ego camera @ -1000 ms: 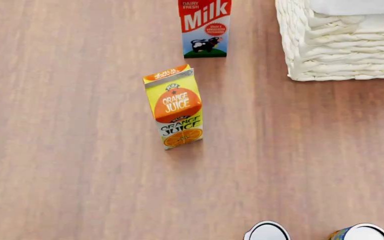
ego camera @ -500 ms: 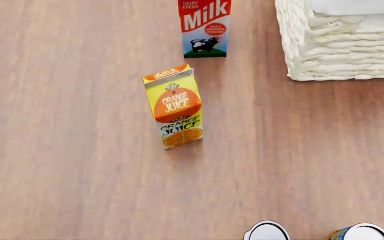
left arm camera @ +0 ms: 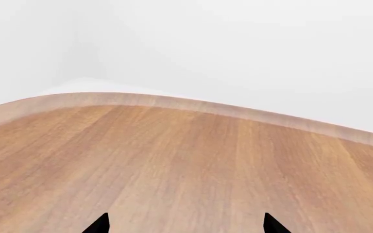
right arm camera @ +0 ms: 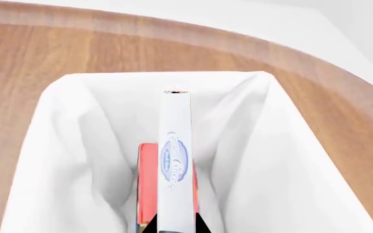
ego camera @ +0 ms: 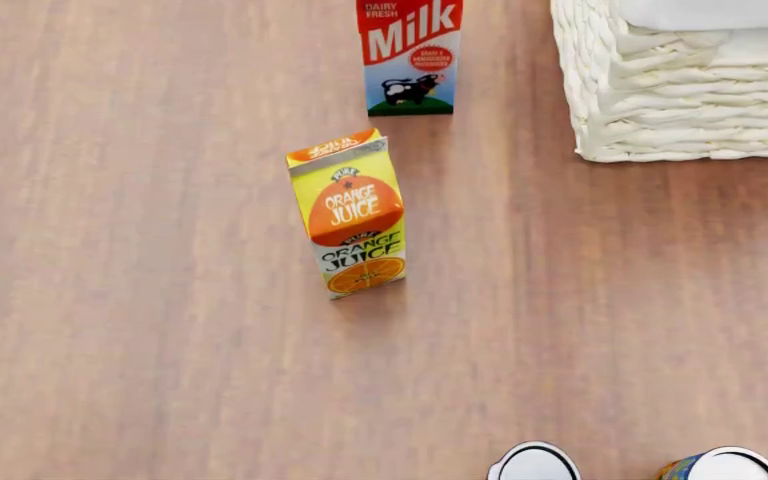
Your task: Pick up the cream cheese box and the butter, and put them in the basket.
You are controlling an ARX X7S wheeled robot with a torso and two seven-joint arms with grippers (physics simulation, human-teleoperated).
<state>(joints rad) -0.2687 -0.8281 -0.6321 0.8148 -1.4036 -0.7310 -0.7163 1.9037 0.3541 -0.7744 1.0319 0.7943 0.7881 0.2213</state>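
In the right wrist view my right gripper [right arm camera: 175, 228] is shut on the cream cheese box [right arm camera: 175, 155], a narrow white box with a blue oval logo, held on edge over the inside of the basket [right arm camera: 290, 160]. Below the box, the red butter [right arm camera: 147, 189] lies on the white cloth lining at the bottom of the basket. From the head view only the woven corner of the basket [ego camera: 678, 100] shows, at the top right, and neither gripper appears there. My left gripper [left arm camera: 185, 226] is open above bare wooden table, nothing between its black fingertips [left arm camera: 99, 225].
An orange juice carton [ego camera: 349, 214] stands mid-table and a milk carton [ego camera: 411, 55] stands behind it, left of the basket. Two white-topped cans [ego camera: 534, 464] [ego camera: 728, 466] sit at the near edge. The table's rounded far edge [left arm camera: 238, 109] shows in the left wrist view.
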